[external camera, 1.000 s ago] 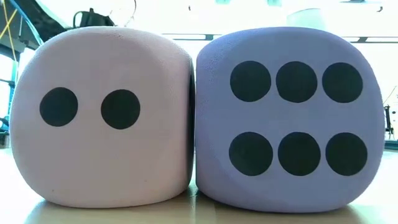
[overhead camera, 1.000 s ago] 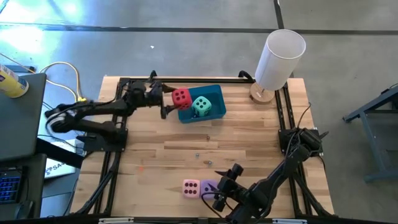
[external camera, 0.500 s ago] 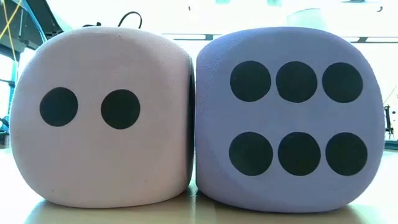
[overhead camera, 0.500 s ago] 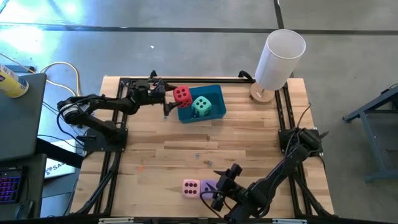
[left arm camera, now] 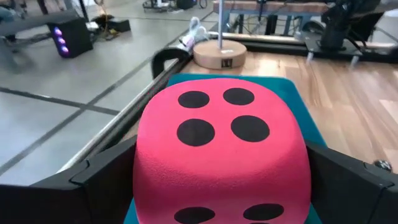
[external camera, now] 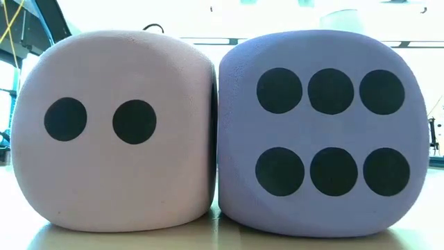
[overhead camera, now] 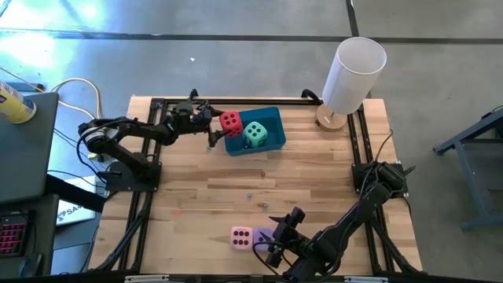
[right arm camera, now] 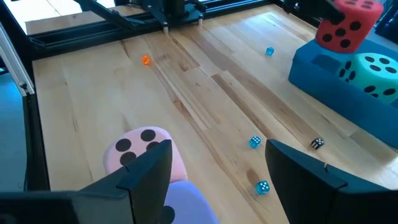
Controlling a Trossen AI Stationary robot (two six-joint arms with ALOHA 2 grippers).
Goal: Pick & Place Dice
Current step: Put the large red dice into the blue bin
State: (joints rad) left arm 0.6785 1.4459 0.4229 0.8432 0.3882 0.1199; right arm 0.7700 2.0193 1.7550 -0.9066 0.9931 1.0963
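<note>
The left gripper (overhead camera: pixel 211 124) is at the far-left rim of the blue bin (overhead camera: pixel 271 140), its fingers apart with the red die (overhead camera: pixel 230 122) sitting between them. In the left wrist view the two dark fingers (left arm camera: pixel 102 186) flank the red die (left arm camera: pixel 222 144) on both sides and hold it. The die is held up above the bin's left end, four pips showing on its upper face. The teal-green die (overhead camera: pixel 254 134) lies inside the bin, just beside the red one.

Near the front edge of the wooden table (overhead camera: pixel 314 181) the pink die (overhead camera: pixel 242 237) and the purple die (overhead camera: pixel 262 237) sit side by side, touching — the low view shows two pips on the pink die (external camera: pixel 114 128) and six on the purple die (external camera: pixel 322 132). The right gripper (overhead camera: pixel 273 240) hangs above the purple die with its fingers partly open, clear of both dice. A few tiny dice (right arm camera: pixel 254 142) are scattered on the boards — blue and dark.
</note>
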